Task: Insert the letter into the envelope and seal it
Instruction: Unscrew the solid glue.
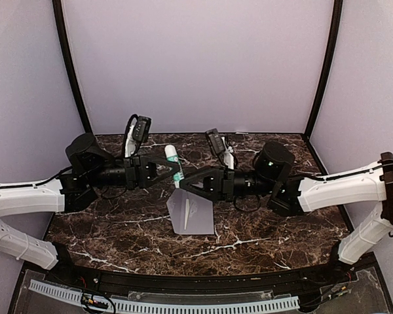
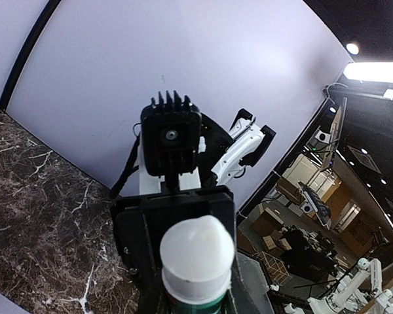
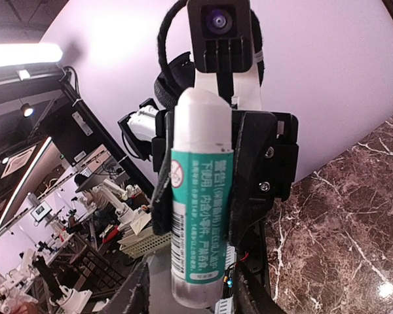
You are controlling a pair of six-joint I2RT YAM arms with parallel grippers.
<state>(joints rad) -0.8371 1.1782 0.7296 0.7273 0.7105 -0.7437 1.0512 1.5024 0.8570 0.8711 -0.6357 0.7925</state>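
A glue stick (image 1: 172, 162) with a white cap (image 2: 198, 255) and a green label (image 3: 200, 209) hangs in the air between the two arms. My left gripper (image 1: 165, 171) is shut on its body. My right gripper (image 3: 188, 294) faces it from the other side, open, and its fingertips (image 3: 130, 293) stand apart from the stick's lower end. The light-grey envelope (image 1: 193, 212) lies on the table just below and in front of both grippers. The letter is hidden.
The dark marble table (image 1: 118, 229) is closed in by pale walls at the back and both sides, with black posts (image 1: 71, 65) in the corners. A white slotted cable tray (image 1: 183, 304) runs along the near edge.
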